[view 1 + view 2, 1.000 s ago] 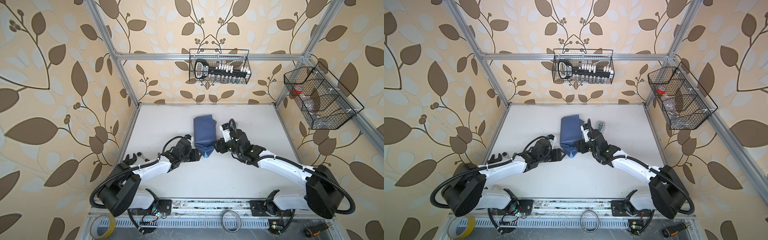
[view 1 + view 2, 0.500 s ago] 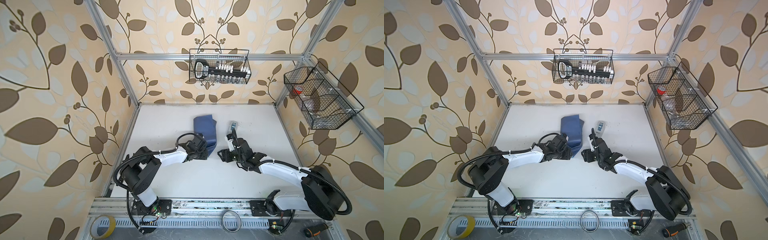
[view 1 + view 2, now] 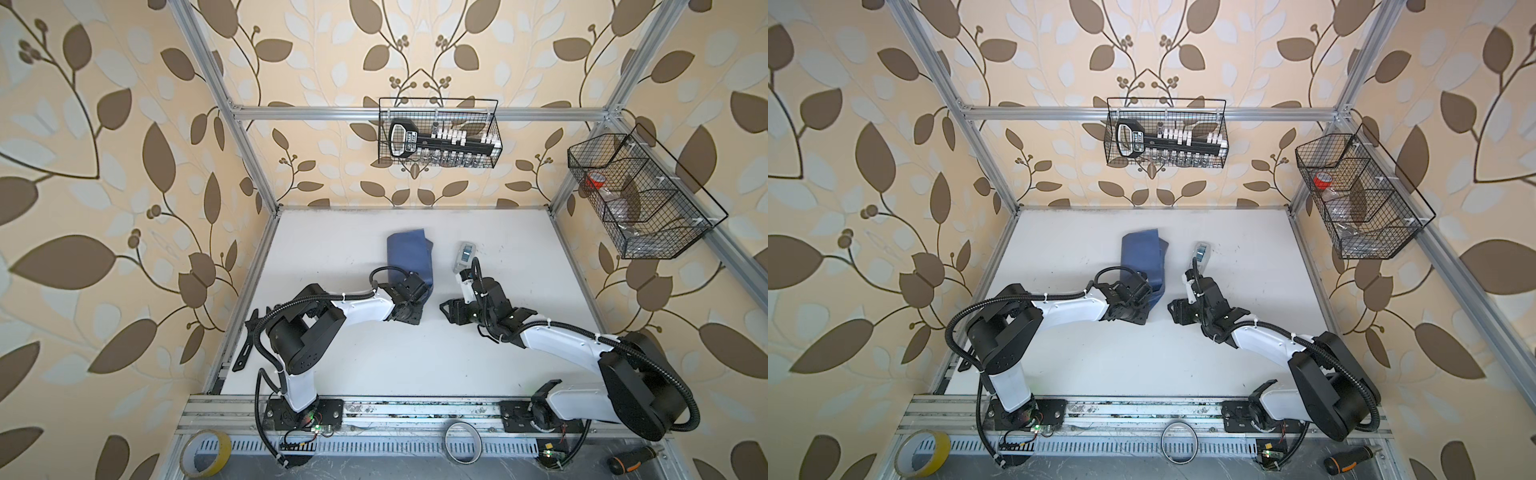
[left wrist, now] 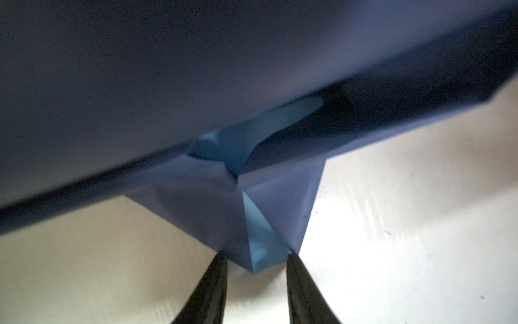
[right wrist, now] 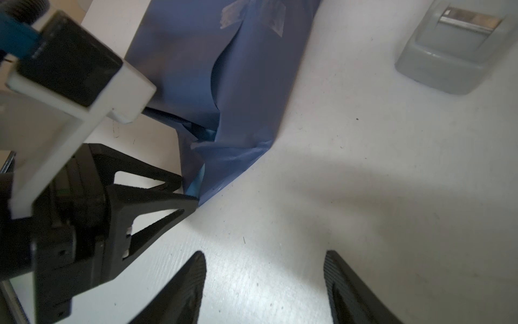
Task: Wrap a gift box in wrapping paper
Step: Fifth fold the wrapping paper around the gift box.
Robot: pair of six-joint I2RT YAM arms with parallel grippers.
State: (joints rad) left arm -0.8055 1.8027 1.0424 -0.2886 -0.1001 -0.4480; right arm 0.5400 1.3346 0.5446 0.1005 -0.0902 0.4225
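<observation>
Left wrist view: the left gripper (image 4: 256,261) flanks the pointed end of the wrapping paper (image 4: 269,202); whether it pinches cannot be told. The folded paper lies toward the middle of the far edge of the table (image 3: 415,365); the right gripper (image 5: 265,256) gapes empty nearby.

Folded slate-blue wrapping paper (image 3: 1141,259) is lying on the white bench (image 3: 1142,365).
The left end effector (image 3: 1147,308) is touching its near corner; the right end effector (image 3: 1173,313) is standing just beside it.
</observation>
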